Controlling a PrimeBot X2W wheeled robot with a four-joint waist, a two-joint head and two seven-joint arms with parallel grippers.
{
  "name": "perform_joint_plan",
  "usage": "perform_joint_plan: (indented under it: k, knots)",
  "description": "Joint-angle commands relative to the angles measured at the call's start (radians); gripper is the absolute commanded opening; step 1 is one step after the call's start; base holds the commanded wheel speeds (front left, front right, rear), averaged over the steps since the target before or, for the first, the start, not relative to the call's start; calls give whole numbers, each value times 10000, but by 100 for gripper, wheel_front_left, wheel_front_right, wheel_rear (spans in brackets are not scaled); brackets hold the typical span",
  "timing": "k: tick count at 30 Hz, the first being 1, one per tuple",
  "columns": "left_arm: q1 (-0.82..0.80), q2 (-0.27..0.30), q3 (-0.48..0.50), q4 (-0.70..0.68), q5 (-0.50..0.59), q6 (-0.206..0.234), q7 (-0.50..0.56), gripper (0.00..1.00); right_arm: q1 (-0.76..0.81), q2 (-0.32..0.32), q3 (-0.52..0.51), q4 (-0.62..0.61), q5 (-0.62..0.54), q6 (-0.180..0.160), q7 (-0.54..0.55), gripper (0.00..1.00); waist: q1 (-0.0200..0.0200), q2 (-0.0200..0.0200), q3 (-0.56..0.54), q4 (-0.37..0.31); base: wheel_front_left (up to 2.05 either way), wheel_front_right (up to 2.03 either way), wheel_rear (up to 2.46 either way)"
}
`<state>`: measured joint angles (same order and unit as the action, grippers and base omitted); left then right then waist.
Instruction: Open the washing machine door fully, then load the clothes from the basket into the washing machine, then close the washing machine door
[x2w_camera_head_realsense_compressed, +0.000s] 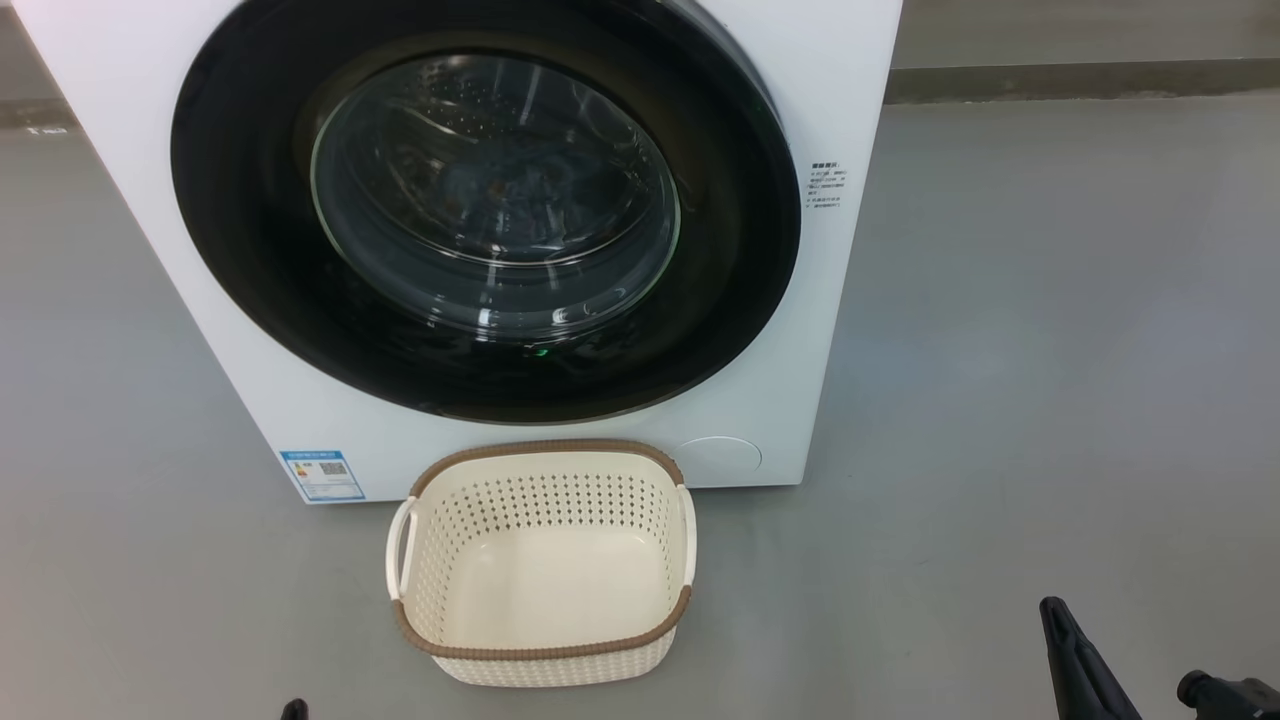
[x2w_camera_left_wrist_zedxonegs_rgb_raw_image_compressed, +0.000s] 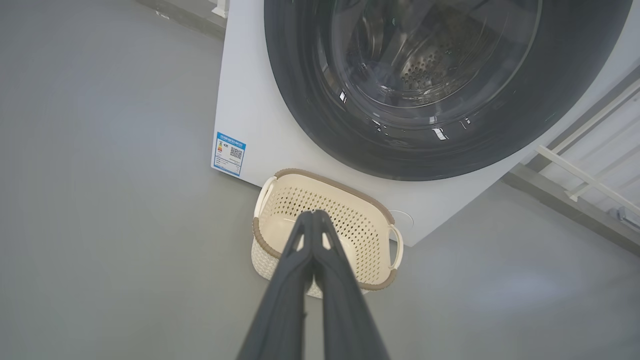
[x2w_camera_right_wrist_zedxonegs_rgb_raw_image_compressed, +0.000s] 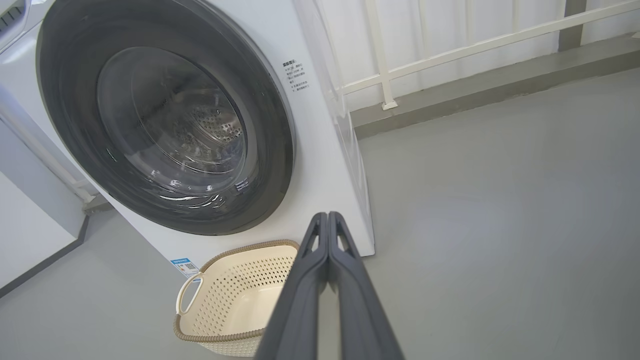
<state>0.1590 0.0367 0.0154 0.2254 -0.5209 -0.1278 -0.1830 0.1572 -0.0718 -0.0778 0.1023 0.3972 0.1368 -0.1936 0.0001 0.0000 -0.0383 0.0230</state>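
Basket (x2w_camera_head_realsense_compressed: 540, 655) ahead of left claw (x2w_camera_left_wrist_zedxonegs_rgb_raw_image_compressed: 314, 215) and right claw (x2w_camera_right_wrist_zedxonegs_rgb_raw_image_compressed: 327, 216) sits bare, door (x2w_camera_head_realsense_compressed: 250, 250) shut; both claws pinched together, empty; task seems done, nothing left.

The washing machine door (x2w_camera_head_realsense_compressed: 250, 250) lies flush against the white front of the washing machine (x2w_camera_head_realsense_compressed: 150, 150), and the perforated drum shows dimly through its glass. A blue label sticker (x2w_camera_head_realsense_compressed: 322, 475) sits low on the left. The basket (x2w_camera_head_realsense_compressed: 545, 448) stands on the grey floor (x2w_camera_head_realsense_compressed: 1050, 350) just before the machine, its cream bottom bare. The right claw (x2w_camera_head_realsense_compressed: 1052, 612) rises at the lower right with its fingers together. The left claw (x2w_camera_head_realsense_compressed: 293, 710) shows a dark tip at the bottom edge.
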Motion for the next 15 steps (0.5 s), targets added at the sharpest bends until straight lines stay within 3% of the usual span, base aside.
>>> perform_joint_plan:
  k: [1, 15]
  knots:
    - [-430, 92, 168, -186, -211, -6, 34, 0, -430, -94, 17, -196, 300, -12, 48, 0, 0, 0, 3, -2, 0, 0, 0]
    - [-767, 99, 291, -128, -1813, -9, 475, 0, -760, -79, 3, 46, 2112, -20, 467, 0, 0, 0, 65, -36, 0, 0, 0]
